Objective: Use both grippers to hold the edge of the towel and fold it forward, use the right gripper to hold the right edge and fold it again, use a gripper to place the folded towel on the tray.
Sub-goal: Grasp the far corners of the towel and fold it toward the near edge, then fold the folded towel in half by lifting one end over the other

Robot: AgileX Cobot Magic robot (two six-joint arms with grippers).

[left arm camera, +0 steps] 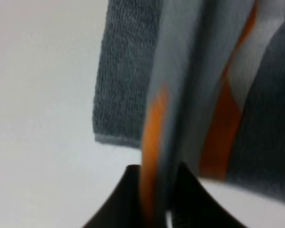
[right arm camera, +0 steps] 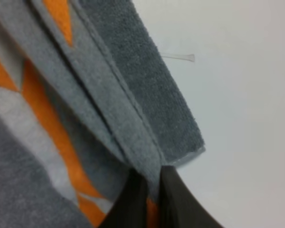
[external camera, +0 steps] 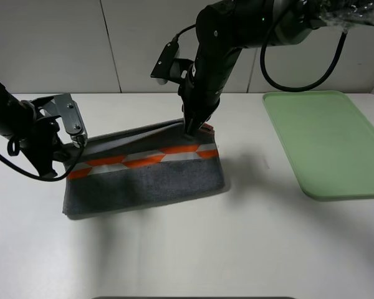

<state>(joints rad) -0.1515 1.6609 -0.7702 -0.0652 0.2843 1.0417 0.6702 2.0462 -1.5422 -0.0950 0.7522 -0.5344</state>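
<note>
towel (external camera: 143,182): you've got it on the table (external camera: 193,255), left of centre, looks doubled; near part flat, plain grey up; far part w/ orange marks + white stripe lifted toward both grippers.
L gripper (external camera: 78,142): at towel's left end. Wrist view: fingers (left arm camera: 118,199) close together, orange-marked edge pinched btwn them.
R gripper (external camera: 192,129): at far right corner of towel, pointing down. Wrist view: pressed together on the pale hem, cloth layers bunched at the tips.
edge btwn grippers: held off table, dips a bit mid-span.
tray (external camera: 327,143): on your right, flat on table, well apart from towel.
</note>
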